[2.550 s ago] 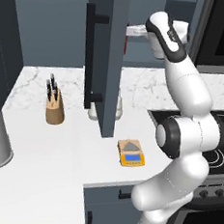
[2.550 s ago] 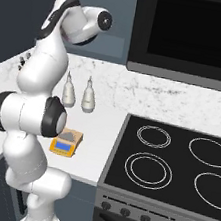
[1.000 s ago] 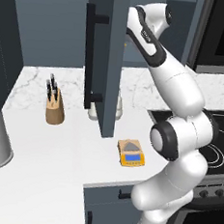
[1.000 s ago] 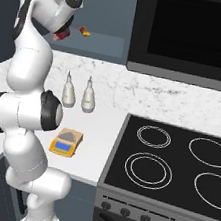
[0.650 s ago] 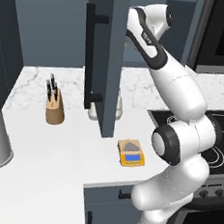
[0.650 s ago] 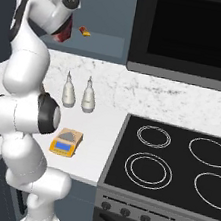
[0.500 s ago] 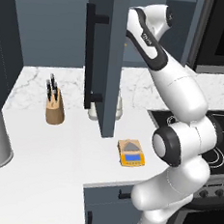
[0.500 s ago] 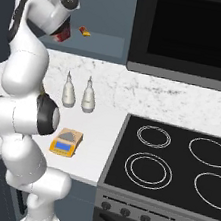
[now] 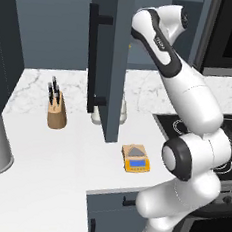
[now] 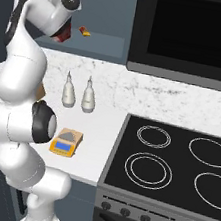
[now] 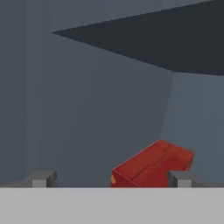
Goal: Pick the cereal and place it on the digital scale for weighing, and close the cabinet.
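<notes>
End effector (image 11: 111, 179) fingertips, two of them, stand wide apart at the bottom of the hand view, one (image 11: 43, 178) at the left and one (image 11: 180, 178) at the right, with nothing clamped between them. One red cereal (image 11: 153, 165) box lies in the gap nearer the right tip, inside the dark grey cabinet (image 11: 87, 96); whether it touches that tip cannot be told. In the right base view part of the red box (image 10: 64, 34) shows just under the hand, up at cabinet height.

One cabinet door (image 9: 107, 62) stands open toward the camera, its single long black bar handle (image 9: 93, 60) upright. Below, on the white surface (image 9: 54, 152), sits one orange-yellow digital scale (image 9: 135, 159) with a grey plate and blue display, well apart from the cereal. Two pale shakers (image 10: 78, 94) stand side by side near the marble backsplash. One wooden knife block (image 9: 56, 112) stands to the left of the door. One black cooktop (image 10: 175, 161) carries four ring burners.
</notes>
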Robot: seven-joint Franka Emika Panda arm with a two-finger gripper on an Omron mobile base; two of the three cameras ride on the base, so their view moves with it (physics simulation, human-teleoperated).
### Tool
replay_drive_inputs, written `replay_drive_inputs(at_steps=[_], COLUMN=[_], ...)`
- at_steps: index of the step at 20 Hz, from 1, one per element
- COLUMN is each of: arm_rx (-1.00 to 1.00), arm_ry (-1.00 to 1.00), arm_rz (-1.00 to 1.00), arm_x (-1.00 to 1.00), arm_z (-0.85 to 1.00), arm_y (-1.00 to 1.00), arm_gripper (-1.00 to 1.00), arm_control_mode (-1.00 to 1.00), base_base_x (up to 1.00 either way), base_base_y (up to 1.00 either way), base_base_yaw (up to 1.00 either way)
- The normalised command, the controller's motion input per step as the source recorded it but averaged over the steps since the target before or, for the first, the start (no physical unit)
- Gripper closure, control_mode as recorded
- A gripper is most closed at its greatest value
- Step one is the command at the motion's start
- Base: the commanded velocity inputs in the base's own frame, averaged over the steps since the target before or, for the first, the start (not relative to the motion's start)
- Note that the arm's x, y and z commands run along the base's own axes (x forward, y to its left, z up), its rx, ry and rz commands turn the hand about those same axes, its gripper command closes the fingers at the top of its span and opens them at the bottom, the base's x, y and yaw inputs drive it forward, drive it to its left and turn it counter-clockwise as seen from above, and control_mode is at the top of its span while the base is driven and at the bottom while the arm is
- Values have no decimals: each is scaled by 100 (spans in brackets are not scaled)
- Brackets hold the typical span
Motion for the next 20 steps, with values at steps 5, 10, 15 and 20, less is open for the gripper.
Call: replay_drive_inputs(at_steps=[5,10,15,20], arm_rx=[0,6,3,0], arm_ry=[0,0,0,0], arm_rz=[-19,-11,-8,-8], arm_x=[-12,1,25,30], arm_z=[0,0,0,-1], arm_y=[0,-8,-3,0], arm_gripper=[-100,-100,-100,-100], arm_control_mode=[-100,-100,-100,-100], base_base_x=[0,0,0,0], base_base_y=[0,0,0,0], base_base_yaw=[0,0,0,0])
